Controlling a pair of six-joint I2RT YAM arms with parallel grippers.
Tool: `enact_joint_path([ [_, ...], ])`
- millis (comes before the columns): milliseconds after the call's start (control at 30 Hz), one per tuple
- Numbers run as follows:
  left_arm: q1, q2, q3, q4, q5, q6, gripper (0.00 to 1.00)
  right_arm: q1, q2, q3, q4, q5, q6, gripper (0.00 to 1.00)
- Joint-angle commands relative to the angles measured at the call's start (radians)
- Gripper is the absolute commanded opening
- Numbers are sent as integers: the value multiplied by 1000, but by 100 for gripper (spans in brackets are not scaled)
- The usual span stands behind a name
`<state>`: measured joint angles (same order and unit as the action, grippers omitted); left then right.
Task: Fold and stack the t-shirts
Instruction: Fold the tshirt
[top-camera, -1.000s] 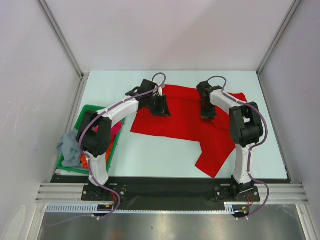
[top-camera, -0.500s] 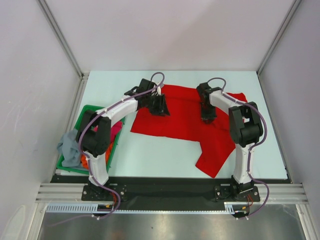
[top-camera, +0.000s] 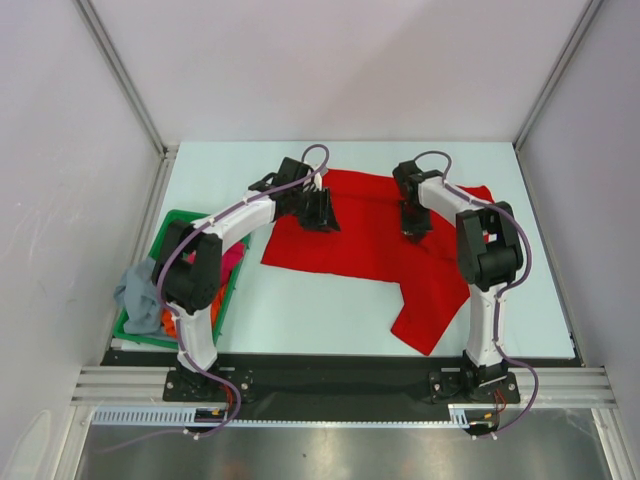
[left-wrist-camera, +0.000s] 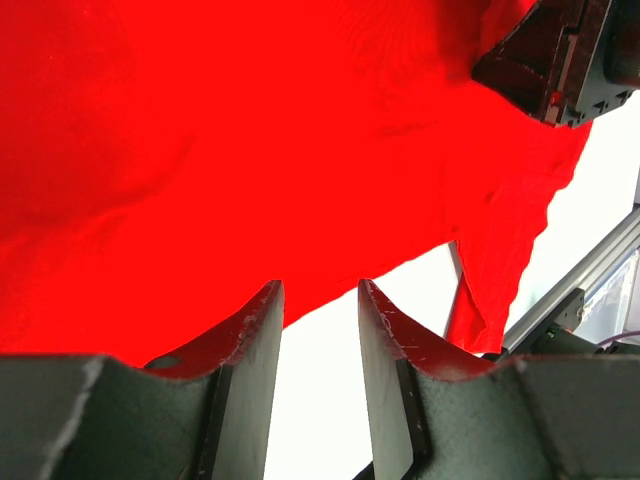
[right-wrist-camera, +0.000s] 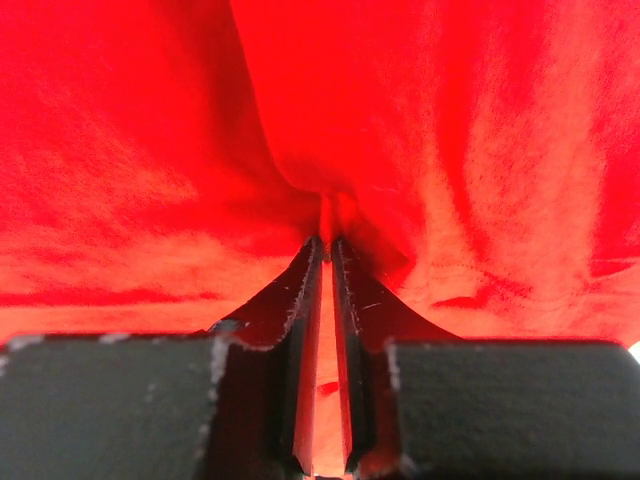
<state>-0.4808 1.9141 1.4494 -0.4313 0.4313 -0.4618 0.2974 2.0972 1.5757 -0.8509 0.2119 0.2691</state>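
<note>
Your left arm (top-camera: 245, 214) and right arm (top-camera: 444, 196) are built alike: white links between chunky black joints. A grey-lilac cable (top-camera: 320, 148) loops along each one. Your left gripper (left-wrist-camera: 320, 300) and right gripper (right-wrist-camera: 328, 248) have dark, tapered fingers (left-wrist-camera: 255, 340) with pale scuffed edges.

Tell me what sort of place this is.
Probably a robot lab test cell: plain white panel walls on metal rails, a left arm and a right arm bolted at the near edge of a pale table, and a red t-shirt spread beside a green tray of clothes.

No legible text or markings
</note>
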Motion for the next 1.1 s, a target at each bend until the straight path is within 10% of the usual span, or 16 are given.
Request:
enact_joint_path([
  [0, 8, -52, 8, 23, 26, -5, 41, -1, 7, 59, -3, 6, -13, 12],
  [567, 7, -56, 8, 25, 26, -11, 41, 13, -2, 98, -69, -261, 54, 0],
  [800, 8, -63, 3, 26, 24, -18, 41, -3, -89, 35, -77, -233, 67, 48],
  [1067, -1, -121, -66, 39, 32, -32, 41, 107, -489, -369, -158, -256, 159, 52],
])
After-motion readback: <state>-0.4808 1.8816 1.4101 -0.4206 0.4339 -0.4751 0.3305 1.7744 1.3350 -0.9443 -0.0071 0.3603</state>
